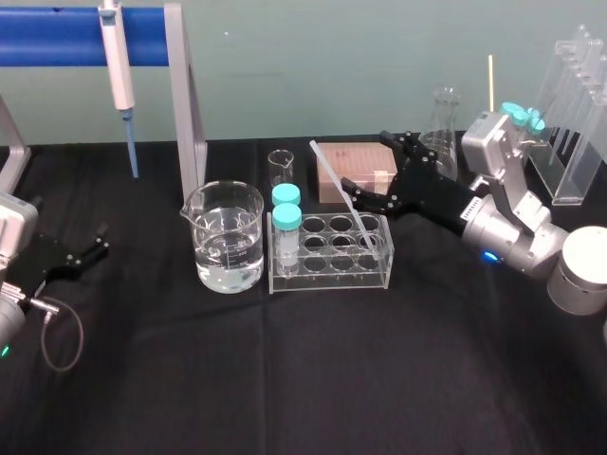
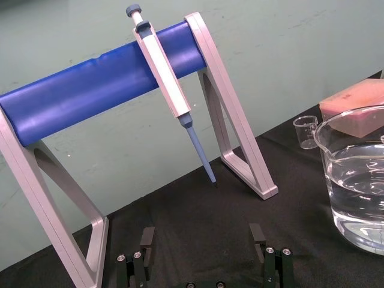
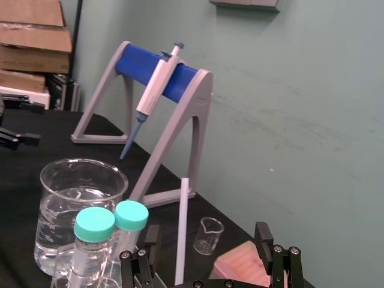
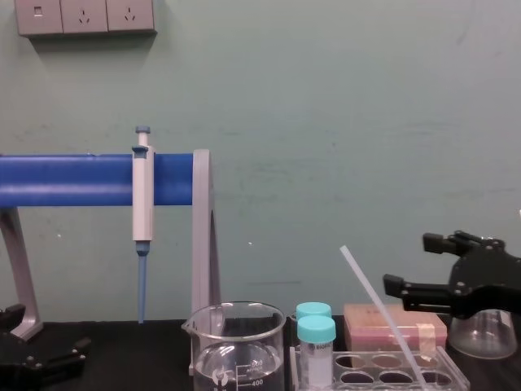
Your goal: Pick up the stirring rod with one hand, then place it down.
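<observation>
Stirring rod (image 1: 340, 192) leans tilted in the clear test-tube rack (image 1: 327, 277) on the bench (image 1: 285, 379), ungrasped; right gripper (image 1: 366, 161) hovers just to the right of it, jaws released. Left gripper (image 1: 93, 242) sits parked far left, jaws spread.

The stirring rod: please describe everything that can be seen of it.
The stirring rod is thin, straight and translucent whitish. It stands tilted, with its lower end in a hole at the right end of the clear rack and its free upper end leaning left. The open right gripper is close beside it, not closed on it.
</observation>
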`<state>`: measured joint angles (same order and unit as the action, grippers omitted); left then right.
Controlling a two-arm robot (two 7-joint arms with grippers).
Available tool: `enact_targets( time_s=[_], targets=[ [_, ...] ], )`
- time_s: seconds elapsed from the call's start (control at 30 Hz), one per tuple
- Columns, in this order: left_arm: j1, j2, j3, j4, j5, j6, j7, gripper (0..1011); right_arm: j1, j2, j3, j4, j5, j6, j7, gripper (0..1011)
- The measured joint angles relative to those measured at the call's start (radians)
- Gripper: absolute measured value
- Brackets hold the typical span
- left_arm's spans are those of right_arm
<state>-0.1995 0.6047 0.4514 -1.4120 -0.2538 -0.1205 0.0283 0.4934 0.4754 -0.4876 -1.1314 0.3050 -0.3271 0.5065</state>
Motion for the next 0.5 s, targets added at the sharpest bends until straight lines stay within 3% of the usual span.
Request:
enact_targets(
  time_s=[0.5],
  targets=[
    [0.000,0.000,0.000,0.000,0.000,0.000,0.000,1000,0.139,-0.109,-0.012,0.235,0.040,0.030,0.178,1003]
  ],
)
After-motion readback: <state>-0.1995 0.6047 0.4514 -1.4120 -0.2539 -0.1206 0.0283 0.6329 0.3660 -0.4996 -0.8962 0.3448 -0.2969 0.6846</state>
